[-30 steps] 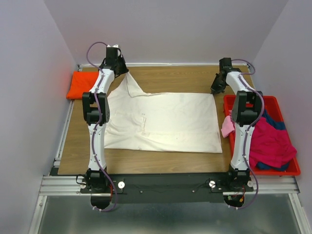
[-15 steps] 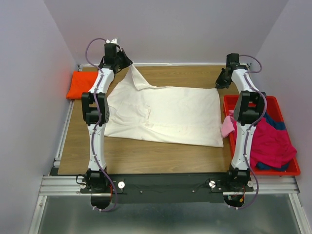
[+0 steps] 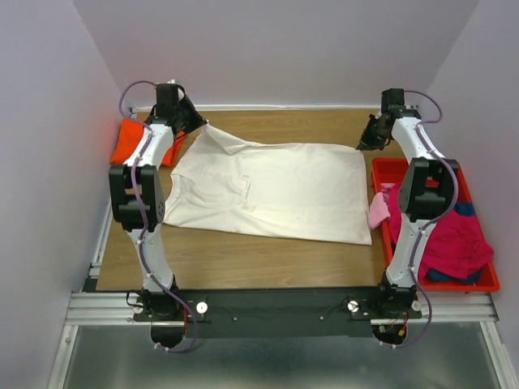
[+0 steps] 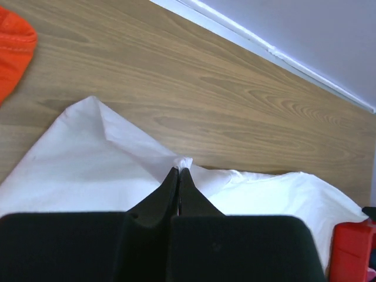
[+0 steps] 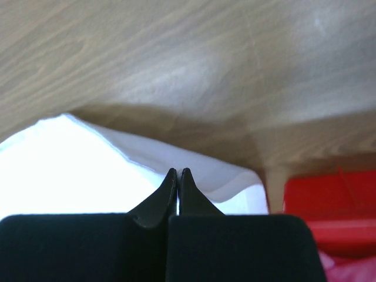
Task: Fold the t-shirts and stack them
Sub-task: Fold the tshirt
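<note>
The cream-white t-shirt (image 3: 268,190) lies spread across the middle of the table. My left gripper (image 3: 201,126) is shut on its far left corner, which rises in a peak. In the left wrist view the tips (image 4: 178,170) pinch a small white tuft of the shirt (image 4: 76,170). My right gripper (image 3: 363,146) is shut on the far right corner. In the right wrist view (image 5: 178,171) it pinches the shirt's edge (image 5: 59,170). The orange t-shirt (image 3: 130,144) lies folded at the far left, and it also shows in the left wrist view (image 4: 12,53).
A red bin (image 3: 466,286) stands at the table's right edge, holding a magenta shirt (image 3: 450,235), a dark blue one (image 3: 464,208) and a pale pink one (image 3: 378,211) hanging over its left rim. The back wall is close behind both grippers.
The left arm has swung left and up and the right arm up, both holding their corners. The cream-white shirt has been dragged toward the far edge and lifted at its far corners.
</note>
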`<act>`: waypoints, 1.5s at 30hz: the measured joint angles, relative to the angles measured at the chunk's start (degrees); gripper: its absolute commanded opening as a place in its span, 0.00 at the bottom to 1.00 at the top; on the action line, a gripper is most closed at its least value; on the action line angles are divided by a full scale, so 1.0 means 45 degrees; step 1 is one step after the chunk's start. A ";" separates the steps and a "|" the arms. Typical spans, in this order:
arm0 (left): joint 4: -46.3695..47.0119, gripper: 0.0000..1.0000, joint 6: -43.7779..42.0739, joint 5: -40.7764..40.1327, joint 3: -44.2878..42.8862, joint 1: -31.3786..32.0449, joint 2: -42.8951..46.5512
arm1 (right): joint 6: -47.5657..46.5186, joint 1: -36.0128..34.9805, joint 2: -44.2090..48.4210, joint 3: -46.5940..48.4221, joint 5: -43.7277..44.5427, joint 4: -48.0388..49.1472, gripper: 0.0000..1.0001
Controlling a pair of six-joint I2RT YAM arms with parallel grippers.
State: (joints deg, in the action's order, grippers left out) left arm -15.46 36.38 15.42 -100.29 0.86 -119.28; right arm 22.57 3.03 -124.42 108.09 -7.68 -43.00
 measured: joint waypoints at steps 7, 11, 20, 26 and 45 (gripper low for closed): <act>0.0267 0.00 0.0432 -0.0355 0.2710 0.0024 0.2968 | -0.0321 -0.0267 0.1817 -0.2181 -0.0126 0.0117 0.01; 0.0185 0.00 0.0661 -0.0578 0.4459 0.0024 0.4085 | -0.0447 -0.0364 0.2701 -0.3628 -0.0126 0.0102 0.00; -0.0107 0.00 0.1248 -0.1049 0.7082 0.0024 0.6703 | -0.0665 -0.0364 0.4862 -0.5984 -0.0053 0.0044 0.00; -0.0214 0.00 0.1545 -0.1307 0.7703 0.0024 0.7951 | -0.0670 -0.0364 0.5440 -0.6887 0.0063 0.0044 0.00; -0.1098 0.16 0.1812 -0.1365 0.9500 0.0000 0.9724 | -0.0486 -0.0364 0.6698 -0.9058 0.0573 0.0034 0.29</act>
State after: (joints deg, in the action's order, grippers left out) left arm -20.40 44.53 9.28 -57.54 0.86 -75.53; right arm 20.38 1.39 -94.28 67.33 -5.10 -42.85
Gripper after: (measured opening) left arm 0.007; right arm 0.045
